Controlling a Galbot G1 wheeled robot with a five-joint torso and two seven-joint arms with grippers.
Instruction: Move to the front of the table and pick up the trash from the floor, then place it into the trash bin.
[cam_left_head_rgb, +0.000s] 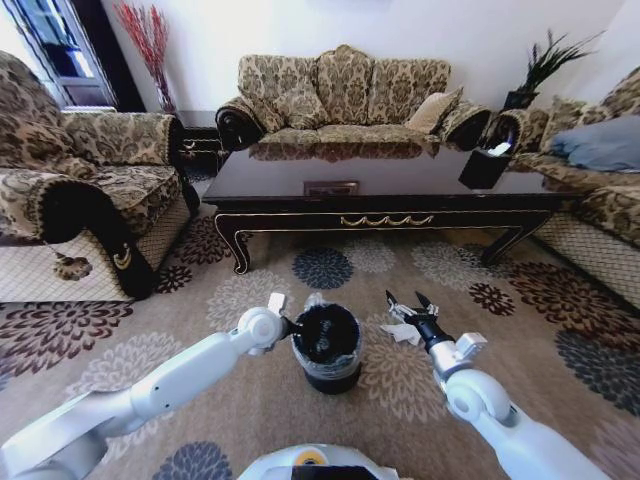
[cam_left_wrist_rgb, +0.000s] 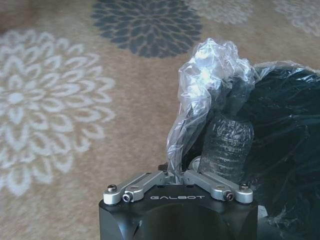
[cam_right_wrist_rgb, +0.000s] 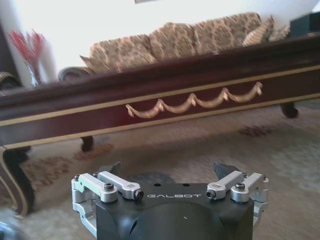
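Note:
The black trash bin (cam_left_head_rgb: 326, 345) stands on the floor (cam_left_head_rgb: 200, 300) just in front of me, its clear liner (cam_left_wrist_rgb: 210, 75) bunched up at the near rim. My left gripper (cam_left_head_rgb: 287, 323) sits at the bin's left rim, its jaws drawn together on the liner (cam_left_wrist_rgb: 176, 172). A ribbed clear bottle (cam_left_wrist_rgb: 227, 145) stands just inside the bin beside it. Right of the bin, my right gripper (cam_left_head_rgb: 405, 300) hangs open well above a crumpled white tissue (cam_left_head_rgb: 404, 333) on the carpet. In the right wrist view, the right gripper (cam_right_wrist_rgb: 169, 169) faces the table (cam_right_wrist_rgb: 150, 100).
The dark table (cam_left_head_rgb: 380, 185) spans the view beyond the bin. A patterned armchair (cam_left_head_rgb: 80, 200) is at the left, a sofa (cam_left_head_rgb: 345, 95) behind the table, another seat (cam_left_head_rgb: 600, 190) at the right. A black holder (cam_left_head_rgb: 485, 165) sits on the table's right end.

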